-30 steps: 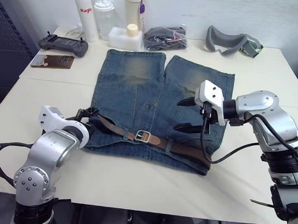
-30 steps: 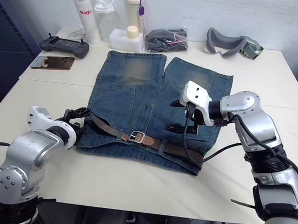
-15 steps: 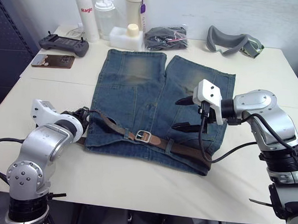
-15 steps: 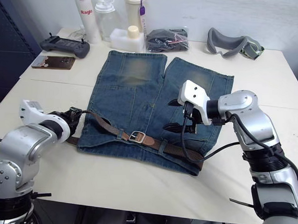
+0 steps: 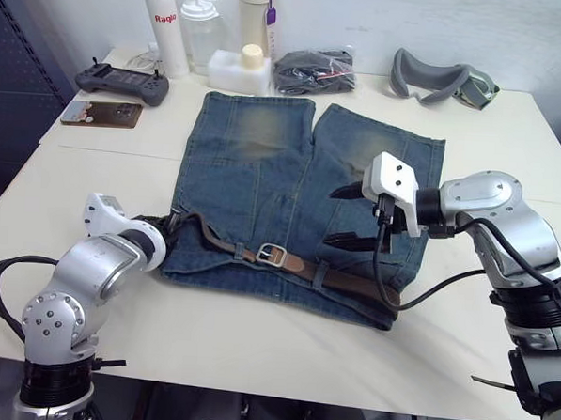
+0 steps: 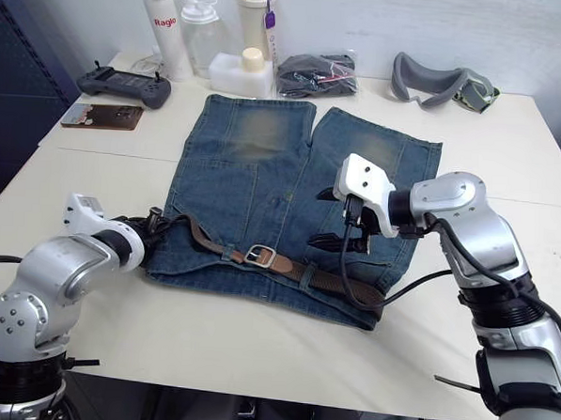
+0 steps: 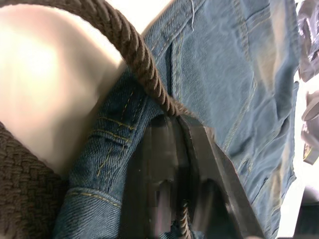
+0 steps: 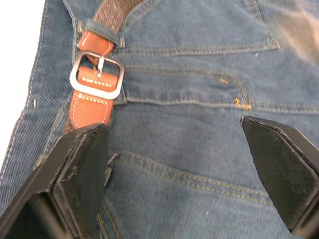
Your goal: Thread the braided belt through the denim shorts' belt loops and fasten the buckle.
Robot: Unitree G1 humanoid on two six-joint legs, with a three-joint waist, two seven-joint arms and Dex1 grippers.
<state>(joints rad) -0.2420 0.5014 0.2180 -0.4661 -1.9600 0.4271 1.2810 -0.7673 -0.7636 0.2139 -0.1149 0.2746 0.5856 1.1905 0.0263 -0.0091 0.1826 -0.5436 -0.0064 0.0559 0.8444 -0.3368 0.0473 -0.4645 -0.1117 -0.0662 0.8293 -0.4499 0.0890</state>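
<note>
Shorts (image 5: 291, 187) flat on the counter (image 5: 254, 350), waistband toward the robot. Belt (image 5: 338, 279) runs along the waistband, buckle (image 5: 272, 255) near the middle, looks fastened, prong through. Strap passes under a loop (image 5: 320, 271) just right of the buckle.

Left pincer (image 6: 155, 219) sits at the shorts' left corner, closed on a braided stretch partway along the belt; in the left wrist view the braid (image 7: 134, 50) arcs up off the denim and disappears between the fingers (image 7: 164, 189). Right pincer (image 5: 353, 217) hovers wide open over the right leg, holding nothing, jaws well apart in its wrist view, buckle off to one side of it.

Risks, my read:
- Left arm pulling on that stretch drags the whole waistband with it; nothing pins the shorts, since the right pincer is in the air.
- Belt bows up in a loose loop; it could snag on the left corner loop or twist instead of lying flat.
- Can't tell from here whether the left-side loops are all threaded; the arm hides that corner.
- Right pincer coming down could pinch denim rather than strap.

Readable text: "Raglo" in red on the white bottle (image 5: 157, 20) at the back. Nothing else legible.
</note>
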